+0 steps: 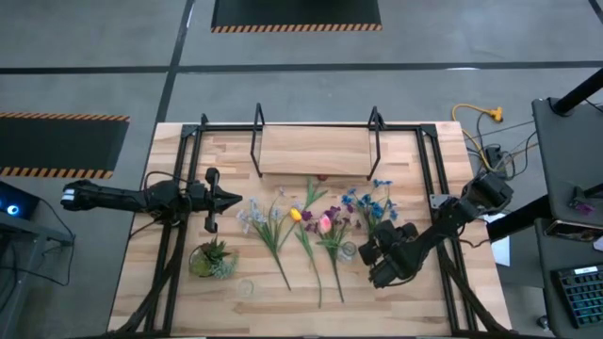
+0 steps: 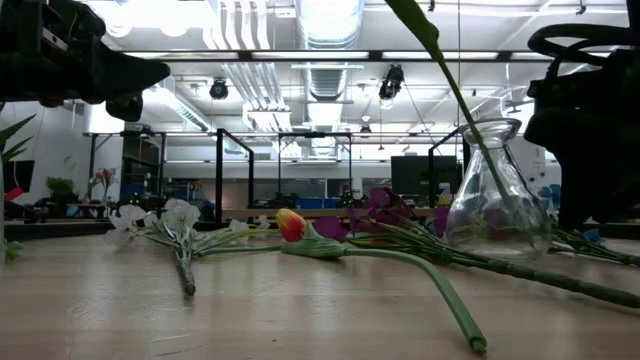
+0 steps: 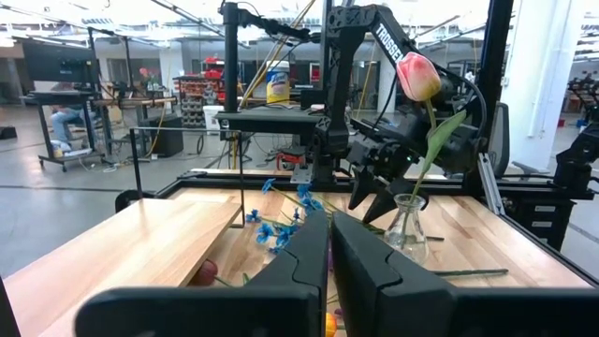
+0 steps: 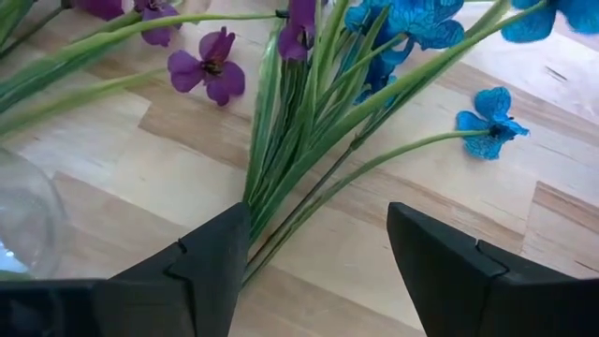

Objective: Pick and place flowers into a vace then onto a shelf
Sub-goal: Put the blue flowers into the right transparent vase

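right gripper [image 4: 318, 257]: wide open, empty, low over blue flowers [image 4: 426, 23], green stems between its fingers | vase [image 3: 405, 225]: clear glass, upright on desk [image 1: 283, 301] just beside it, holding one pink tulip [image 3: 417, 77] | left gripper [image 1: 234, 200]: shut, empty, hanging well apart from the vase

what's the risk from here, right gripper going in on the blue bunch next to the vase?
1. The right gripper is open over several crossing stems of the blue flowers; it may close on more than one.
2. The vase already holds a tall pink tulip leaning off its rim, and stands close beside that gripper; a bump may tip it.

The left gripper waits shut, clear of both.
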`<state>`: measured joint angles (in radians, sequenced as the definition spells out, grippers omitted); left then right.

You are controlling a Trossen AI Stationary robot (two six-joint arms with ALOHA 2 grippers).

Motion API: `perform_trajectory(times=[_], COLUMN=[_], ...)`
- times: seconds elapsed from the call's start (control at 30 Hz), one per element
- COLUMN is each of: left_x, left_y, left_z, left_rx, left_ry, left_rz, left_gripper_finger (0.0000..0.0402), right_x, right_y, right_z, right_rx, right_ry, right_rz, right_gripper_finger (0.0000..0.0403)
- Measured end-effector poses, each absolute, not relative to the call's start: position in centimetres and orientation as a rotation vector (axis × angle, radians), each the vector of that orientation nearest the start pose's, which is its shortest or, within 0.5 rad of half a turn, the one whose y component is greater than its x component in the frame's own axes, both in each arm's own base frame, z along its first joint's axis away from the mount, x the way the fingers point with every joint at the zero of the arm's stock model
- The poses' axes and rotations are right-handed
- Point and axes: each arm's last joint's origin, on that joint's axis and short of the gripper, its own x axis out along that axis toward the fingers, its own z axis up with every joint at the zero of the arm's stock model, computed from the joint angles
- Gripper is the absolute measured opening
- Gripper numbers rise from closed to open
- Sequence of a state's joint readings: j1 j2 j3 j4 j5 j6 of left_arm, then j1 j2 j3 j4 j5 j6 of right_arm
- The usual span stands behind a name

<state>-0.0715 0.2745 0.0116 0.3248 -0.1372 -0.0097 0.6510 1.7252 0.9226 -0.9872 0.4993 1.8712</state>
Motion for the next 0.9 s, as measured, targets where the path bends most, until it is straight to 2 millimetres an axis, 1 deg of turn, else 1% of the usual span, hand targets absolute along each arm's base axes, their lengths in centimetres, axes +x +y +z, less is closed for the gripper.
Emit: perform_trajectory(times=[0.13,0.37,0.5,0.6,0.9], left_x=[11.4,11.4,11.4,11.4,11.4], left_y=[-0.4,-0.4,-0.4,-0.4,-0.4], left_z=[17.5,17.5,17.5,17.5,17.5], left_rx=[-0.016,-0.016,-0.016,-0.016,-0.016], left_ry=[-0.062,-0.062,-0.062,-0.062,-0.061], left_rz=[0.065,0.065,0.065,0.066,0.065], left_gripper_finger=[0.0,0.0,0.0,0.0,0.0], right_x=[21.0,20.6,21.1,21.3,20.8], right_y=[14.3,15.1,15.8,16.2,15.8], right_z=[14.0,14.2,13.7,13.4,12.4], right_rx=[0.559,0.538,0.556,0.56,0.557], right_ry=[0.948,0.961,0.953,0.921,0.926], right_rz=[-1.099,-1.035,-0.964,-0.942,-0.962], right_gripper_finger=[0.0239,0.0231,0.023,0.023,0.0228])
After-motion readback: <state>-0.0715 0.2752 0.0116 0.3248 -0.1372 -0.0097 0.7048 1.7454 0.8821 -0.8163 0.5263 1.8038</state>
